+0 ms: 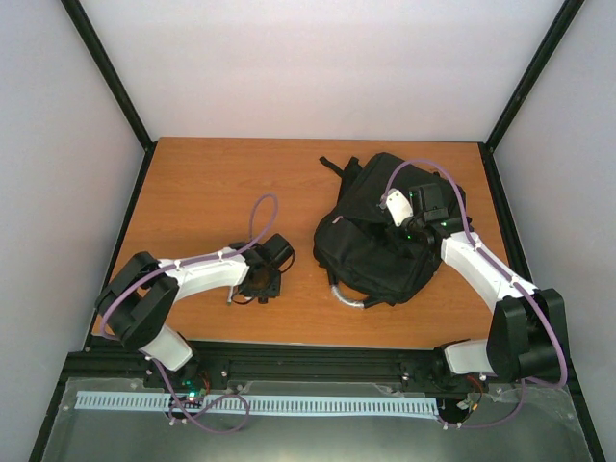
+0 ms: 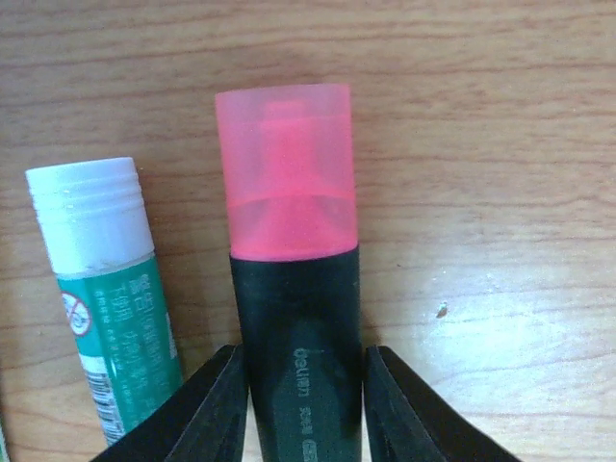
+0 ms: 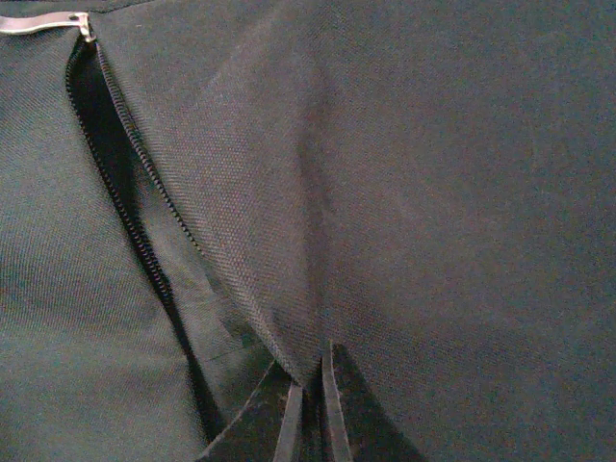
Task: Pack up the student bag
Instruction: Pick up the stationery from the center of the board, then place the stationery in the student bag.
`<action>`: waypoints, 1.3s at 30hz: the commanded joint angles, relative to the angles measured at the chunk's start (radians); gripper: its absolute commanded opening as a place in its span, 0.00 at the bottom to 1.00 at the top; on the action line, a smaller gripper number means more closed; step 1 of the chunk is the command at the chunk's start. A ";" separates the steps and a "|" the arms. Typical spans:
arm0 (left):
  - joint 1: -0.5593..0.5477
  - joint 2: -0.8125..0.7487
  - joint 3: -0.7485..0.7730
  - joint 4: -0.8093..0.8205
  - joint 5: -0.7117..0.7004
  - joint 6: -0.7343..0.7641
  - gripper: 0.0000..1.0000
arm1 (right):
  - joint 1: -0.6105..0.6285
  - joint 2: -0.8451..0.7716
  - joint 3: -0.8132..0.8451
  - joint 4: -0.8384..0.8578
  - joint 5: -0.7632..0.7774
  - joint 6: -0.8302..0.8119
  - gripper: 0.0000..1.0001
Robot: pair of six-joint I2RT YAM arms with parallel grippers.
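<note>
Two grips are at work in this step, and both have to be right before anything is lifted. The student bag [image 1: 366, 255] lies on the right half of the bench [image 1: 212, 183], well apart from the left arm. A fold of its black fabric is pinched in the fully closed right gripper [image 3: 313, 385], just beside the zip opening [image 3: 115, 192], which is parted only to a narrow slit.

On the left, a black highlighter [image 2: 294, 289] with a pink cap [image 2: 286, 173] is straddled by the left gripper [image 2: 300, 361]. The jaws are drawn in narrow on either side of the barrel, at or all but at its sides. Whether the barrel is firmly clamped cannot be told. A glue stick [image 2: 106, 289] lies just beside it on the left, near the left jaw.

The step in hand is judged to be the pick-up of the highlighter for packing. It is best done with the grip set squarely on the black barrel, not the smooth cap, and made firm before the lift. The lift should be made straight up, so that the glue stick is not nudged or dragged along. The pinched fold should be drawn upward and away from the slit, so that the mouth is widened before the highlighter is brought across, cap end first.
</note>
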 commanded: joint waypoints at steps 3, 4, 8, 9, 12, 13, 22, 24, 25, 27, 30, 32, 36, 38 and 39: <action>-0.007 0.008 0.044 -0.023 0.004 0.011 0.31 | -0.002 0.005 0.024 -0.007 -0.026 -0.002 0.03; -0.008 0.007 0.045 -0.026 0.001 0.013 0.29 | -0.002 0.005 0.024 -0.007 -0.028 -0.003 0.03; -0.008 0.007 0.050 -0.033 0.006 0.019 0.23 | -0.002 0.007 0.024 -0.007 -0.029 -0.003 0.03; -0.008 0.008 0.051 -0.034 0.007 0.021 0.21 | -0.002 0.007 0.024 -0.007 -0.028 -0.004 0.03; -0.009 0.010 0.055 -0.037 0.010 0.023 0.20 | -0.001 0.004 0.023 -0.007 -0.029 -0.004 0.03; -0.009 0.009 0.056 -0.038 0.011 0.023 0.19 | -0.002 0.004 0.024 -0.007 -0.029 -0.004 0.03; -0.015 -0.109 0.129 -0.061 0.098 0.036 0.17 | -0.001 0.003 0.024 -0.007 -0.032 -0.004 0.03; -0.016 -0.144 0.155 -0.045 0.147 0.057 0.17 | -0.001 0.002 0.024 -0.007 -0.033 -0.004 0.03; -0.017 -0.159 0.167 -0.030 0.175 0.069 0.17 | -0.002 0.000 0.024 -0.007 -0.033 -0.004 0.03; -0.020 -0.181 0.189 0.014 0.239 0.088 0.17 | -0.002 -0.002 0.023 -0.006 -0.037 -0.002 0.03; -0.025 -0.180 0.219 0.096 0.348 0.111 0.17 | -0.002 -0.012 0.021 -0.004 -0.040 0.001 0.03; -0.032 -0.154 0.243 0.148 0.415 0.120 0.17 | -0.002 -0.015 0.021 -0.004 -0.042 0.002 0.03; -0.047 -0.054 0.281 0.291 0.596 0.138 0.17 | -0.002 -0.020 0.021 -0.002 -0.045 0.004 0.03; -0.051 -0.003 0.308 0.339 0.627 0.141 0.17 | -0.002 -0.023 0.019 0.000 -0.045 0.007 0.03; -0.052 0.026 0.328 0.346 0.634 0.145 0.16 | -0.002 -0.025 0.018 0.000 -0.045 0.007 0.03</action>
